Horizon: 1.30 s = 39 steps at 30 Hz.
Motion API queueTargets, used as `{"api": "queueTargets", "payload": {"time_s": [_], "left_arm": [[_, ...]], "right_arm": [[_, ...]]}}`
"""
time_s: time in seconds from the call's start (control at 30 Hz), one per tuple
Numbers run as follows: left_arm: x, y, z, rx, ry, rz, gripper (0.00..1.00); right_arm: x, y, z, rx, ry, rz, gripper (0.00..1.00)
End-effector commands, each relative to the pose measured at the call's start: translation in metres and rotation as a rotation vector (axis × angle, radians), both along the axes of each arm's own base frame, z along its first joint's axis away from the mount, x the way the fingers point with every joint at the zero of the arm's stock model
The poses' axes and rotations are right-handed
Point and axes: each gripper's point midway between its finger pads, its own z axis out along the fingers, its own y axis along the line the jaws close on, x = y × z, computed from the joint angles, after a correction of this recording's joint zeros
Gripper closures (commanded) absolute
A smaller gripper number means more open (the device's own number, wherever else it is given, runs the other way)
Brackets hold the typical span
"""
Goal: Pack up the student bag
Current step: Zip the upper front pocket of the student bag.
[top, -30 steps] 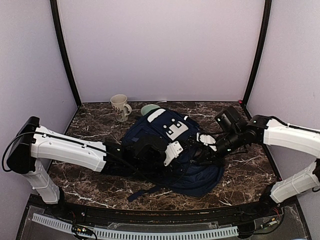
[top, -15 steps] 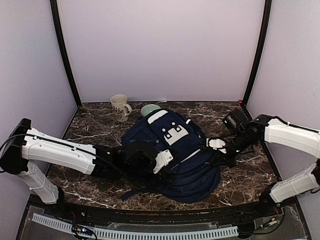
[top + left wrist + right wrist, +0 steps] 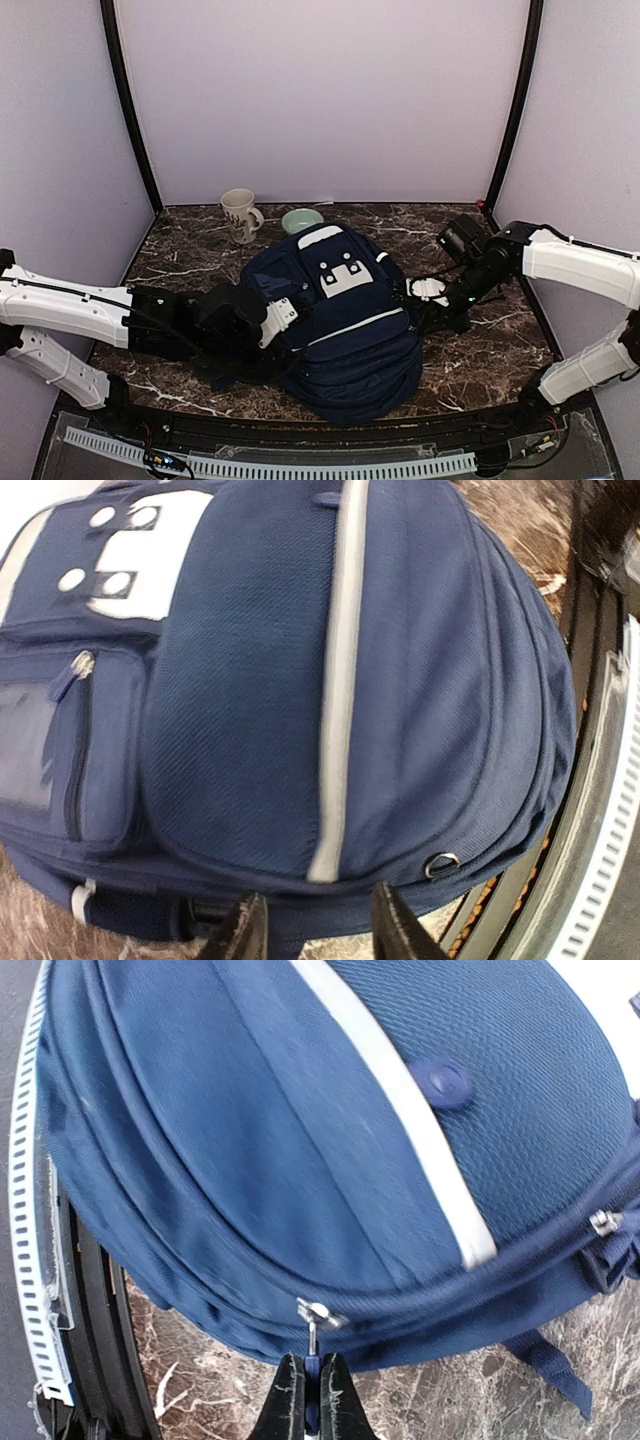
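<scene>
The student bag [image 3: 345,330] is a large navy backpack lying front-up in the middle of the table, with white patches and a thin white stripe [image 3: 335,710]. My left gripper [image 3: 288,322] is at the bag's left side. In the left wrist view it [image 3: 318,932] is open, with the bag's lower edge [image 3: 300,680] loose between the spread fingers. My right gripper [image 3: 428,302] is at the bag's right side. In the right wrist view it [image 3: 312,1385] is shut on the blue pull tab of a zipper slider [image 3: 316,1312] on the bag's side seam [image 3: 250,1140].
A cream mug [image 3: 240,213] and a pale green bowl [image 3: 300,218] stand at the back, behind the bag. A white perforated strip [image 3: 300,468] runs along the front rail, close to the bag's near end. Purple walls enclose the table.
The left gripper has opened, let go of the bag and drawn back to the left. The bag has settled flatter and nearer the front. The right gripper still holds the zipper pull.
</scene>
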Motion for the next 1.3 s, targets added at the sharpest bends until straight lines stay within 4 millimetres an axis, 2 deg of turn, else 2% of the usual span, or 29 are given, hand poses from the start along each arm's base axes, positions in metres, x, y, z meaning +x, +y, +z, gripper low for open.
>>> {"api": "queueTargets", "payload": {"time_s": [0.0,0.07,0.27,0.37,0.4,0.6,0.67,0.77,0.9,0.97,1.27], "left_arm": [[0.001,0.013,0.015,0.048,-0.092,0.035,0.57],[0.001,-0.007,0.023,0.027,-0.114,-0.004,0.54],[0.000,-0.079,0.027,0.018,-0.165,-0.120,0.48],[0.005,-0.106,0.023,0.005,-0.186,-0.134,0.48],[0.010,-0.112,0.016,0.026,-0.197,-0.128,0.47],[0.028,-0.121,-0.007,0.157,-0.263,-0.094,0.52],[0.027,-0.124,-0.007,0.153,-0.260,-0.102,0.53],[0.015,-0.133,0.004,0.062,-0.224,-0.153,0.52],[-0.008,-0.145,0.037,-0.106,-0.230,-0.235,0.50],[-0.015,-0.149,0.045,-0.160,-0.214,-0.260,0.50],[-0.009,-0.155,0.007,-0.065,-0.190,-0.229,0.50]], "right_arm": [[-0.020,0.016,0.015,0.012,0.029,0.043,1.00],[-0.026,0.023,0.021,0.025,0.036,0.062,1.00],[-0.032,0.033,0.033,0.052,0.051,0.068,1.00],[-0.034,0.034,0.035,0.062,0.059,0.070,1.00],[-0.035,0.034,0.034,0.065,0.065,0.070,1.00],[-0.041,0.032,0.032,0.072,0.085,0.073,1.00],[-0.042,0.031,0.030,0.069,0.086,0.075,1.00],[-0.043,0.030,0.026,0.061,0.095,0.077,1.00],[-0.044,0.031,0.024,0.063,0.103,0.079,1.00],[-0.045,0.031,0.025,0.065,0.108,0.078,1.00],[-0.046,0.032,0.025,0.070,0.120,0.077,1.00]]}}
